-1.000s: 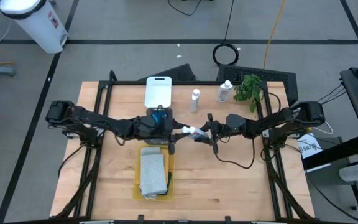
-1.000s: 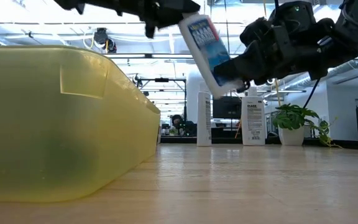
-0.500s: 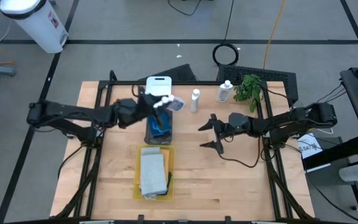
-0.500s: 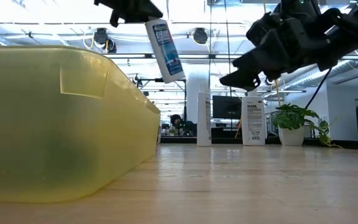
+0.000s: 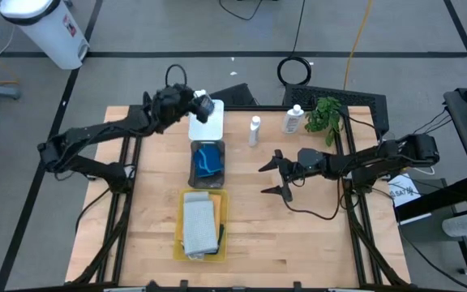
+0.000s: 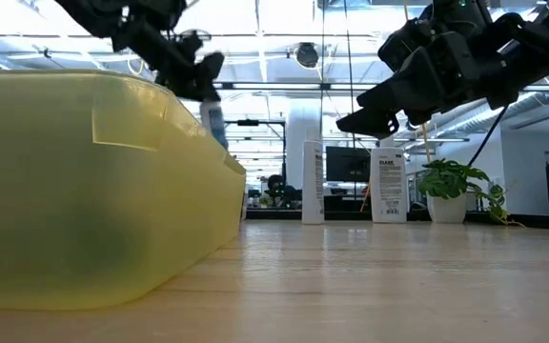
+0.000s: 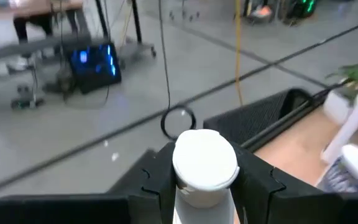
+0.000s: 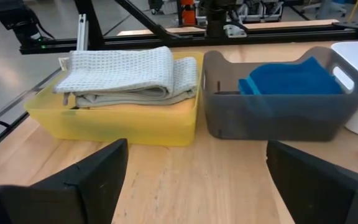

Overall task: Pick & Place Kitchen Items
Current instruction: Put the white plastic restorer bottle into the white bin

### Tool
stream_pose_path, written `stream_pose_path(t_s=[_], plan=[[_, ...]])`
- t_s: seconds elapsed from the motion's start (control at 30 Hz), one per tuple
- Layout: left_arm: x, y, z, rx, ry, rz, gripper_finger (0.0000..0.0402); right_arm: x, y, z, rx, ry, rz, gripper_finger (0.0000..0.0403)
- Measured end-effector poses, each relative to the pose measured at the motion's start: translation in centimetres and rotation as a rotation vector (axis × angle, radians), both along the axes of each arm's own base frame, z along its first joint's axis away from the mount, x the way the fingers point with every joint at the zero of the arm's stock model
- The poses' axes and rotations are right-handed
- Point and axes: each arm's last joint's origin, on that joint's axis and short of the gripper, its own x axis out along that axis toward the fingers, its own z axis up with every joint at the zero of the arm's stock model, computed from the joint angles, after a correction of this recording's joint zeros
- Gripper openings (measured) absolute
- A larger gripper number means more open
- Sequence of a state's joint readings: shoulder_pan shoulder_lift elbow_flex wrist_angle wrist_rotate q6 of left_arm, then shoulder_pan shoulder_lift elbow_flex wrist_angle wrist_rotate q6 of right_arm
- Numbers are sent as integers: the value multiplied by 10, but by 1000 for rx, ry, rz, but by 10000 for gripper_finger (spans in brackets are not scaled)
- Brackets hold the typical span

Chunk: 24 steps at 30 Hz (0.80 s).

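My left gripper (image 5: 199,105) is shut on a small white bottle with a blue label (image 6: 213,120) at the table's far left, over the far end of the white tray (image 5: 207,127). Its white cap (image 7: 205,158) shows between my fingers in the left wrist view. My right gripper (image 5: 277,172) is open and empty above the table's middle right. Two more white bottles (image 5: 254,130) (image 5: 293,120) stand upright on the table at the far edge. A blue cloth lies in the grey tray (image 5: 194,167). Folded cloths (image 8: 124,74) lie in the yellow tray (image 5: 179,235). My left gripper pinches the bottle between its two fingers (image 7: 159,182) just below the white cap (image 7: 205,163), one finger on each side. The bottle is lifted clear and hangs below the gripper, its body partly hidden behind the yellow tray in the low view.
A green plant (image 5: 324,114) stands at the far right, beside the bottles. The white, grey and yellow trays lie in a row from far to near, left of centre. Bare wood (image 5: 298,235) lies near and right of the yellow tray.
A second ago both grippers held the bottle at the table's middle. My right gripper has let go, opened and stayed in about the same place. My left gripper has carried the bottle toward the far edge and left, past the grey tray and over the white tray.
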<state>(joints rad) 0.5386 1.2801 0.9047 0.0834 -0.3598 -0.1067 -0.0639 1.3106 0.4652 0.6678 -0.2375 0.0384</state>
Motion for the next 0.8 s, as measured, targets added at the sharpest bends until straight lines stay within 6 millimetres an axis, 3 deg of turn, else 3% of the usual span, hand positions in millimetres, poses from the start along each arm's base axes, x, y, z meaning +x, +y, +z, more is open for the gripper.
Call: stream_pose_path(t_s=[0.13,0.3,0.5,0.73,0.8], plan=[[-6,28,-23,-109,51,39,117,0,0,0,-9,-3,0,350],[-5,48,-45,-173,82,56,117,0,0,0,-23,-8,2,350],[1,58,-63,-193,116,75,117,0,0,1,-23,-12,2,350],[3,61,-66,-190,120,93,117,0,0,1,-24,-12,1,350],[3,60,-66,-190,122,93,137,0,0,1,-24,-12,1,350]])
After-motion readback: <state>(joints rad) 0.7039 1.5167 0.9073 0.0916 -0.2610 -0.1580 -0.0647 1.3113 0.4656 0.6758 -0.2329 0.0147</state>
